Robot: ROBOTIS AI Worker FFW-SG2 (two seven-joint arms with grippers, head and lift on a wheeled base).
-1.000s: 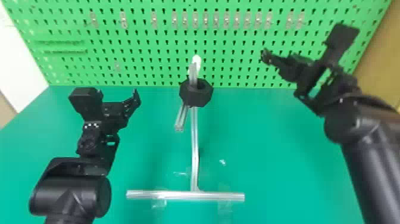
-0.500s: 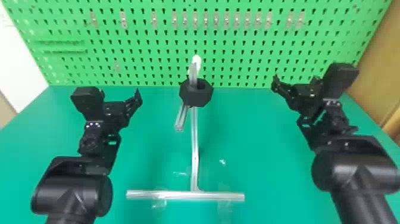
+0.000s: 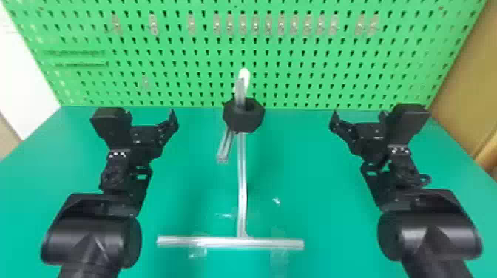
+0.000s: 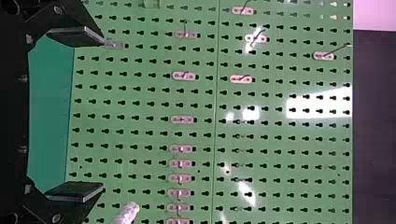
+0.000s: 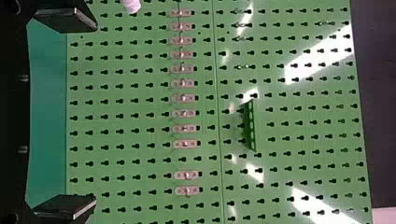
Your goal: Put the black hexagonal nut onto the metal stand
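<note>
In the head view, the black hexagonal nut (image 3: 253, 120) sits around the upper part of the metal stand (image 3: 242, 185), whose bar passes up through its hole. My left gripper (image 3: 151, 116) is open to the left of the nut, well apart from it. On the other side, my right gripper (image 3: 359, 116) stands open at a similar distance. Nothing is between the fingers of the left gripper (image 4: 102, 114) in its wrist view, nor of the right gripper (image 5: 95, 114) in its own. The stand's white tip (image 4: 128, 212) appears near one left finger.
A green pegboard (image 3: 296, 66) with small metal hooks rises behind the green table (image 3: 314, 221). The stand's crossbar (image 3: 222, 242) lies at the front middle, with clear tape on it. A short angled bar (image 3: 225, 148) juts out below the nut.
My right arm has swung down and turned from its slanted pose into one that mirrors the left arm. The left arm has barely shifted. Nut and stand have stayed in place.
</note>
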